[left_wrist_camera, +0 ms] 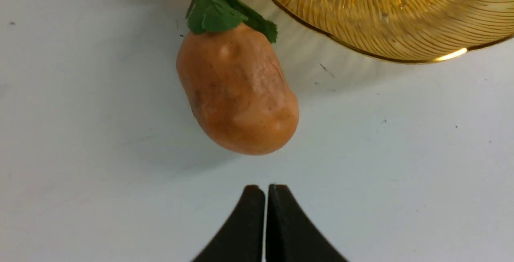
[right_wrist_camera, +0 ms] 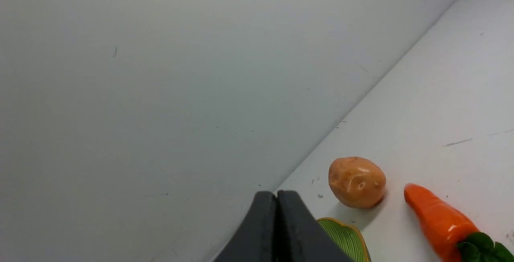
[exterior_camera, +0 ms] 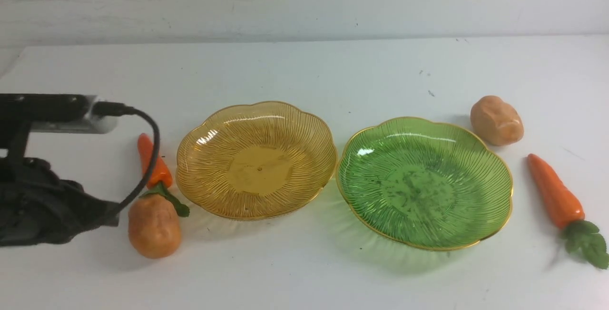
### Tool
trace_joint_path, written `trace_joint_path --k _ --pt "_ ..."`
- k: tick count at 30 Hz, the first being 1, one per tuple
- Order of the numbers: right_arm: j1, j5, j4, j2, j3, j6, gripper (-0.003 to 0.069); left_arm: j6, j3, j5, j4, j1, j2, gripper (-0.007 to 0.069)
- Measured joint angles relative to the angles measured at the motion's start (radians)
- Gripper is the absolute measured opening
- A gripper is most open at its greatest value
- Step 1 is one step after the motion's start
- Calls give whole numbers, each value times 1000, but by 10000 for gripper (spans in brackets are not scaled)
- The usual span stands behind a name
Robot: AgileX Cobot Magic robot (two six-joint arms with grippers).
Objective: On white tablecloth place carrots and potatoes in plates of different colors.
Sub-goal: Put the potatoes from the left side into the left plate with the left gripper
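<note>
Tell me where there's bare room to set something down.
Free: white tablecloth behind the amber plate and green plate, and in front of them. Crowded: leaves of the left carrot touch the left potato beside the amber plate; plates rim to rim.

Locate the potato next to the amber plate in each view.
Front view: potato lower left.
Left wrist view: potato mid-picture, beyond the left gripper.
Right wrist view: absent; only the other potato shows.
Shared landmark: amber plate, front and left wrist views.
</note>
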Motion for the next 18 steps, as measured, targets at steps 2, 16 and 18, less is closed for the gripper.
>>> trace_joint_path --k 2,16,18 --pt "0 65 0 0 -2 -9 -15 -1 -23 0 -1 0 49 -3" --pt "0 752 -55 467 -533 -398 -15 -75 -57 -169 2 0 310 470" --pt "0 758 -41 473 -535 -402 -15 -85 -57 -201 2 0 367 600"
